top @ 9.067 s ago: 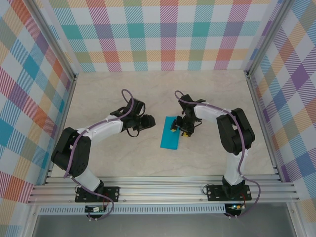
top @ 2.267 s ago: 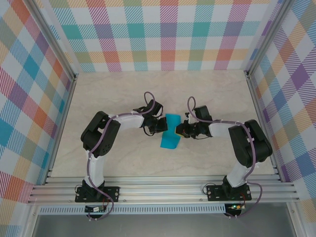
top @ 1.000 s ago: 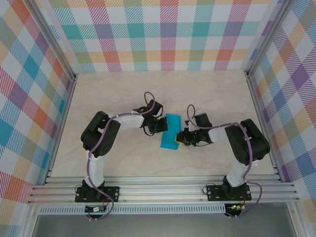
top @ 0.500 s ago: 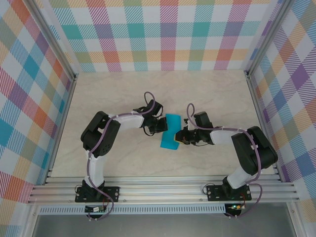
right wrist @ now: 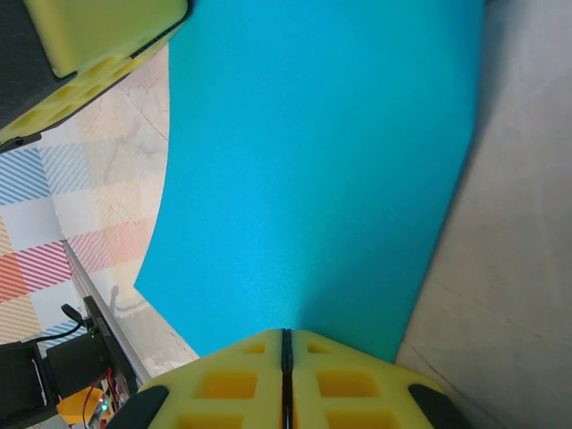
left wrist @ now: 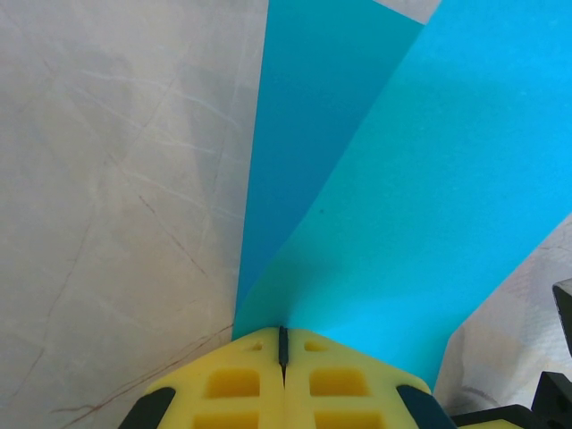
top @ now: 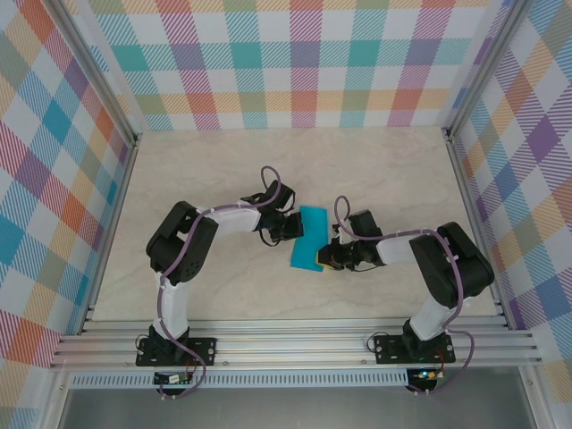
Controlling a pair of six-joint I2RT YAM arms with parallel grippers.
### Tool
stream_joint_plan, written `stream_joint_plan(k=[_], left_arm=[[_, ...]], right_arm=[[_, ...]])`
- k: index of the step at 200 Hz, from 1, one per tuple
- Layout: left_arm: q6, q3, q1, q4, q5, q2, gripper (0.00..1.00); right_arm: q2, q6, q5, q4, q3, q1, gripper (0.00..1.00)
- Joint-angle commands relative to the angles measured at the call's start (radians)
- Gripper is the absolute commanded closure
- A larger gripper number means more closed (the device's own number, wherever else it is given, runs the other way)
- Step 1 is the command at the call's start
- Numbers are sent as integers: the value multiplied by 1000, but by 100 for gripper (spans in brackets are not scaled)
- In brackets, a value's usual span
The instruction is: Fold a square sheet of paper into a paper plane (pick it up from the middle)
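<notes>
When you check the top view, the thin teal-blue sheet of paper (top: 308, 241) sits mid-table as a doubled strip, not yet a dart. Left wrist: the left gripper (left wrist: 282, 344) is closed on one edge. Right wrist: the right gripper (right wrist: 286, 344) is closed on the opposite edge; judge most folds outstanding.

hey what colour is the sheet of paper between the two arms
The square sheet of paper is plain teal-blue, with no pattern. The right wrist view shows it best.
</notes>
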Motion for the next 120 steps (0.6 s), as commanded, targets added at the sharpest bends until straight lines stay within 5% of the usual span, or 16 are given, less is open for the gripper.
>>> stream_joint_plan(k=[1,46,120], left_arm=[[24,-40,-13,-82,-17,32,100],[26,-37,-12,-85,-18,32,100],[26,-39,-13,-85,-17,31,100]], right_arm=[[7,-1,7,2,-22,8,90],[-86,-3,2,-53,-2,19,90],[-17,-14,40,-57,-25,50,91]])
